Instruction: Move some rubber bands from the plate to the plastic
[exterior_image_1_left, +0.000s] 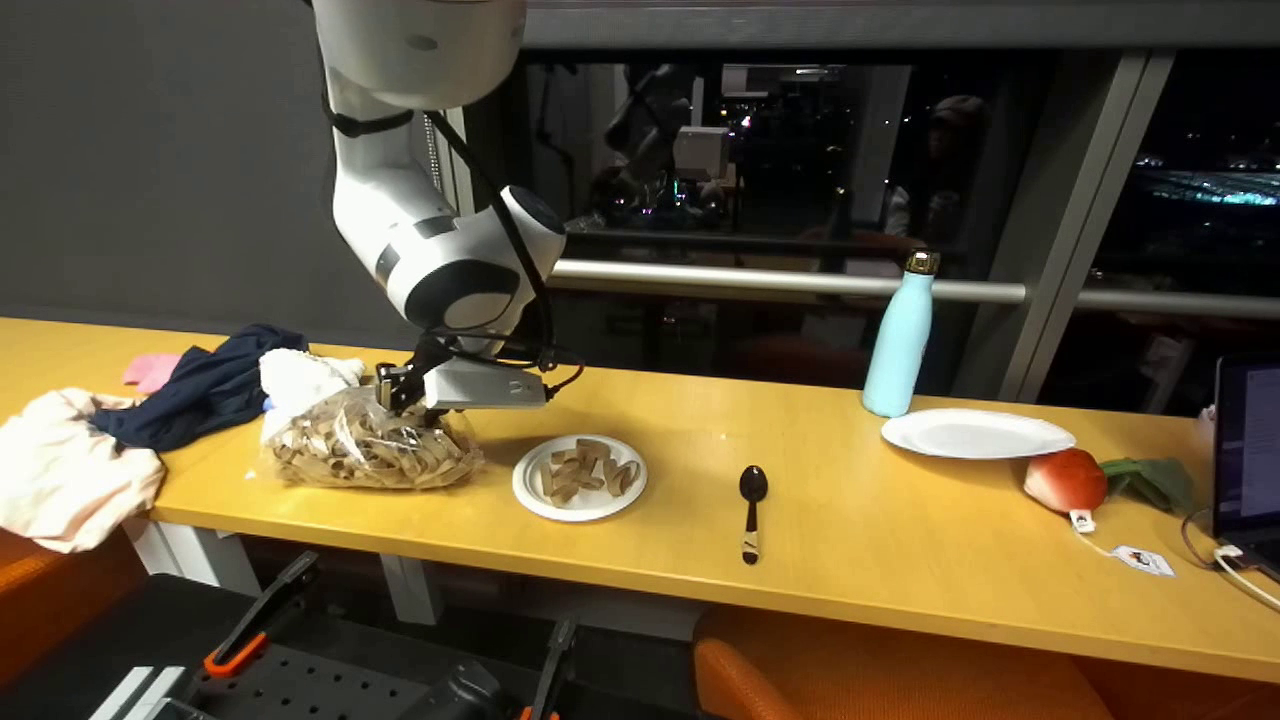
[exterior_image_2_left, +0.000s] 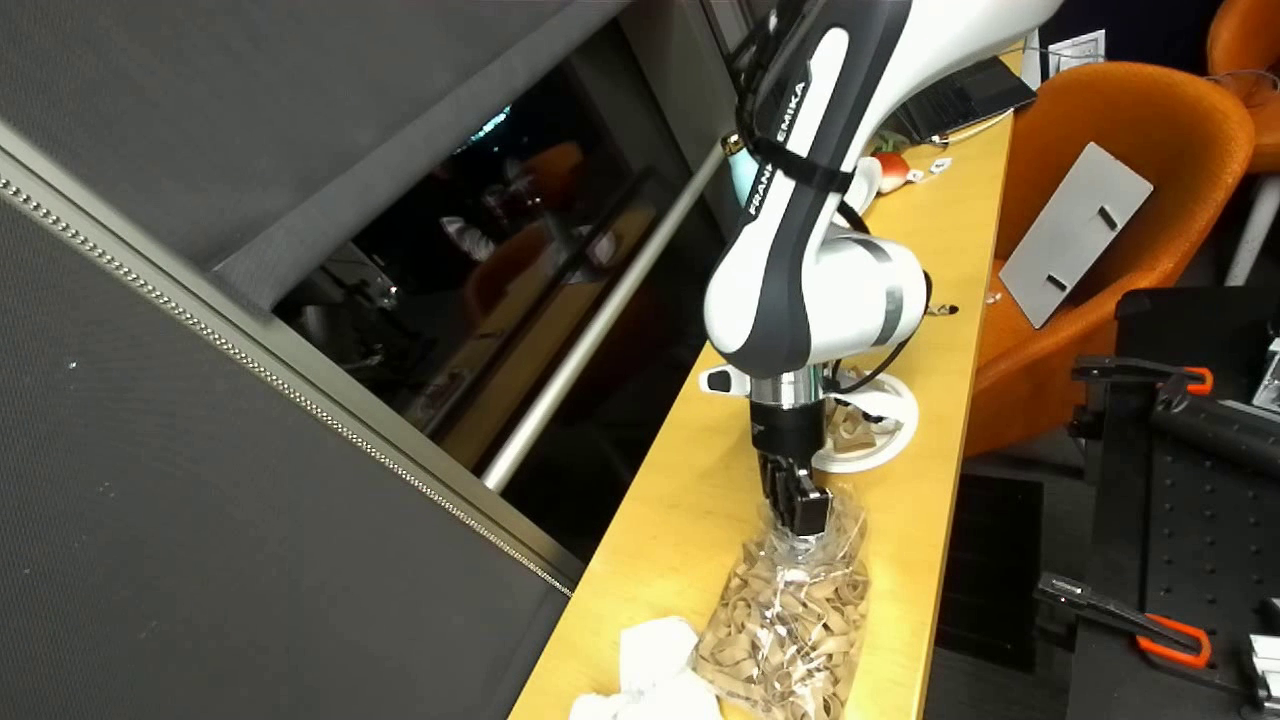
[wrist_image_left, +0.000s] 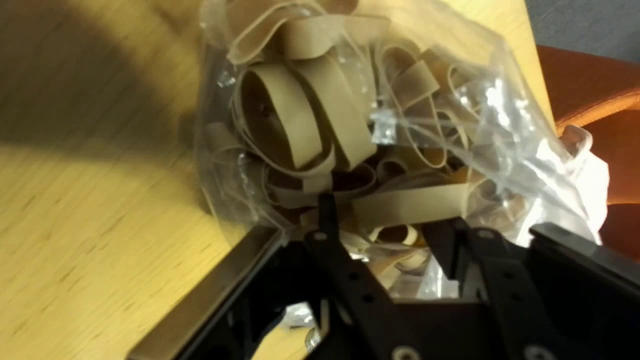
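- Near the front edge of the tabletop (exterior_image_1_left: 680, 420), the long side away from the window (exterior_image_1_left: 800, 190), a clear plastic bag (exterior_image_1_left: 375, 455) is set, with packed rubber bands (wrist_image_left: 297, 115) seen through its film.
- Just beside it along the same edge, toward the laptop (exterior_image_1_left: 1248, 430) end, the plate (exterior_image_1_left: 590, 512) is placed; a small heap of loose bands (exterior_image_1_left: 565, 475) is borne on it.
- The gripper (wrist_image_left: 386, 225) is poised at the bag, its fingers (wrist_image_left: 328, 217) spread apart; no band is seen clamped between them. Their tips are down against the film; whether it is entered cannot be told.
- The step in hand is judged to be the delivery into the plastic: the fingers are probably parted for a release, though a reach for packed bands cannot be ruled out.
- If the release is complete, a straight lift is called for, so that the thin film is not snagged, then a return along the front edge to the plate, should more bands be wanted.
- The gap between the fingers is shown plainly in the wrist view; in both exterior views it is hard to make out.
- The plate is not shown in the wrist view. In an exterior view it is partly covered by the arm (exterior_image_2_left: 860, 290); its whole round, with a spoon (exterior_image_1_left: 752, 487) well apart from it, is seen in an exterior view.
- Beyond the front edge, a flat panel (exterior_image_2_left: 1074, 234) propped on an orange chair (exterior_image_2_left: 1190, 125) is shown in an exterior view only.
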